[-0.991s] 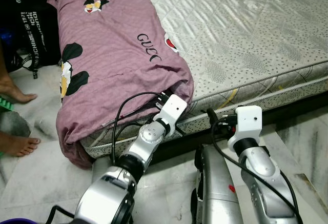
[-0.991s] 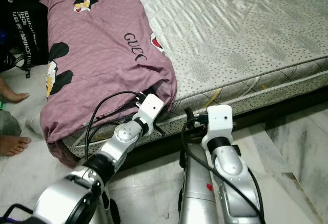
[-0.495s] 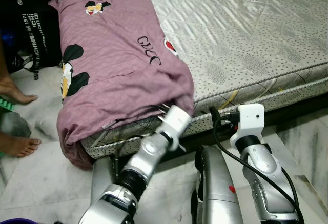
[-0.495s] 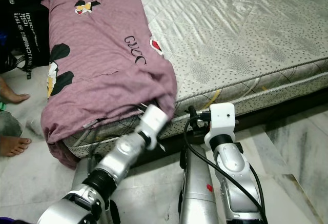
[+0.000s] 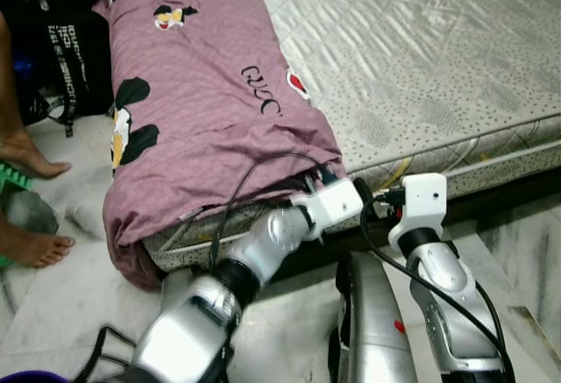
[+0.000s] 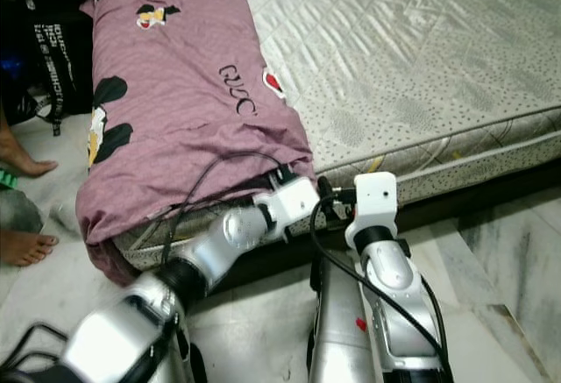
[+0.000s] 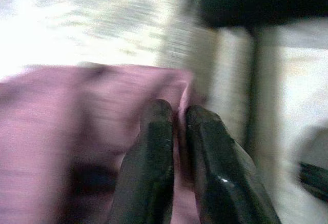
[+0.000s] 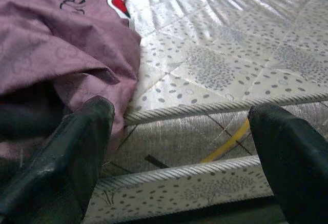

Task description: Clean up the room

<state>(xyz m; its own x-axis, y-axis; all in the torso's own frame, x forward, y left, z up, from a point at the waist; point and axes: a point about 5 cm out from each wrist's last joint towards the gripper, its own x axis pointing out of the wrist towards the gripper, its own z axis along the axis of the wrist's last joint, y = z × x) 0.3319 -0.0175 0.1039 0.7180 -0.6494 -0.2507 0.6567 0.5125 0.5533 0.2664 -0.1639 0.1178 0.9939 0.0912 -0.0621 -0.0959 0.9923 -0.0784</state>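
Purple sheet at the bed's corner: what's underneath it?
Under the purple sheet lies the grey quilted mattress, its edge showing below the hem. The left gripper sits at that corner; anything further under the cloth is hidden.

Mattress (image 5: 456, 41): pale grey, quilted, dotted pattern, corded piping along the front edge, a yellow line on its side panel.
Bed base (image 5: 526, 186): dark, under the mattress edge.
Floor (image 5: 53, 304): light marbled tiles with grey veining.
Black bag (image 5: 66, 41): white lettering on a strap, on the floor beside the bed's far left.
Person's feet (image 5: 31, 247): bare, two, on the floor at the left edge, near the bag.
Green item (image 5: 9, 177): at the left edge between the feet, too cropped to name.
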